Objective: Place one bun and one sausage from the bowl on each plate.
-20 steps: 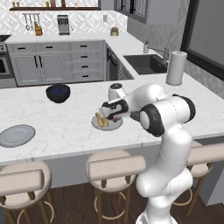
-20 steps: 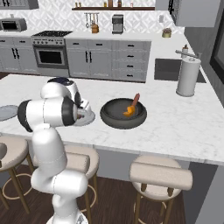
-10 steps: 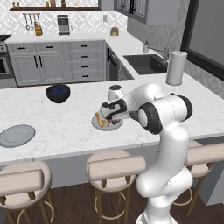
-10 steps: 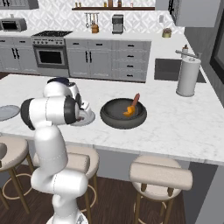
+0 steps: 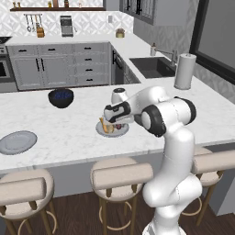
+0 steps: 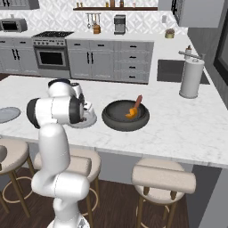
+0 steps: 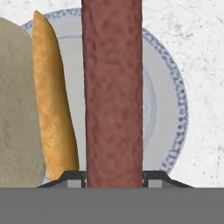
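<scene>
Left base view: gripper (image 5: 109,124) low over the plate (image 5: 120,131) near the middle of the counter (image 5: 69,133), between front and back edges. A bun (image 5: 106,127) lying on that plate, at its left side, just under the hand. Second plate (image 5: 17,142) bare, well apart toward the counter's left end, close to the front edge. Small blue-black bowl (image 5: 61,97) behind, nearer the back edge. Paper towel roll (image 5: 184,71) upright toward the right end by the sink (image 5: 156,67).

Right base view: wide dark bowl (image 6: 125,115) mid-counter, holding one bun (image 6: 130,115) and one sausage (image 6: 137,101) leaning against its far rim. Served plate (image 6: 87,120) just left of the bowl, mostly hidden behind the arm. Edge of the other plate (image 6: 9,114) at the counter's left end. Paper towel roll (image 6: 192,77) standing near the back right corner.

Hand view: jaws clenched on a sausage (image 7: 113,92), which runs straight up from between the fingertips (image 7: 73,177) across the plate (image 7: 173,100). Bun (image 7: 54,105) lying on the plate alongside the sausage, to its left, roughly parallel. Whether the sausage touches the plate cannot be told.
</scene>
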Robot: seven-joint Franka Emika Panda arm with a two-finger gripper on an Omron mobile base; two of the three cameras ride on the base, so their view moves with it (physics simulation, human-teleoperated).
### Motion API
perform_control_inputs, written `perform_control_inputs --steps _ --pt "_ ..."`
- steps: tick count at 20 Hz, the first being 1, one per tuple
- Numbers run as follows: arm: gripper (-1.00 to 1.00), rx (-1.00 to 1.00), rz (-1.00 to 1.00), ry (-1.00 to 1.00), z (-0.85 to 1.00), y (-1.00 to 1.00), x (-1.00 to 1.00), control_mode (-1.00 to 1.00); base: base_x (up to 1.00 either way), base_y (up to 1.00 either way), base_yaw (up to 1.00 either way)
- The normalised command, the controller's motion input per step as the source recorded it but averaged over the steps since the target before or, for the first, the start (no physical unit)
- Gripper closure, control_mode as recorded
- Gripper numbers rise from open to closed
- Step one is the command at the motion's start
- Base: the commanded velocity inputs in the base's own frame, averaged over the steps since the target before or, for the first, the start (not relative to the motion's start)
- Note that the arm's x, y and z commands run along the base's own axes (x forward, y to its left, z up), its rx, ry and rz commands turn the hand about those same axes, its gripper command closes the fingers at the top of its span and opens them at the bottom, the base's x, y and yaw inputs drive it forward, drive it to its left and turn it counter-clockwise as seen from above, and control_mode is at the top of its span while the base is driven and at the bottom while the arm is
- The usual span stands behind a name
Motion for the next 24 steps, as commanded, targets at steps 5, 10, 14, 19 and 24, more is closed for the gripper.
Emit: perform_control_inputs --steps 5,10,14,19,24 --pt "-1.0 0.0 0.0 0.01 -0.08 0.0 0.12 -1.0 0.0 0.0 0.0" --pt "-1.0 0.0 0.0 0.02 0.01 0.02 0.0 -1.0 0.0 0.0 0.0" --pt "-1.0 0.0 0.0 -0.01 0.58 0.04 -0.17 -1.0 0.0 0.0 0.0" --pt "-1.0 0.0 0.01 -0.14 0.94 -0.08 -0.49 -1.0 0.0 0.0 0.0" --pt "-1.0 0.0 0.0 -0.08 0.83 -0.69 -0.31 -1.0 0.0 0.0 0.0"
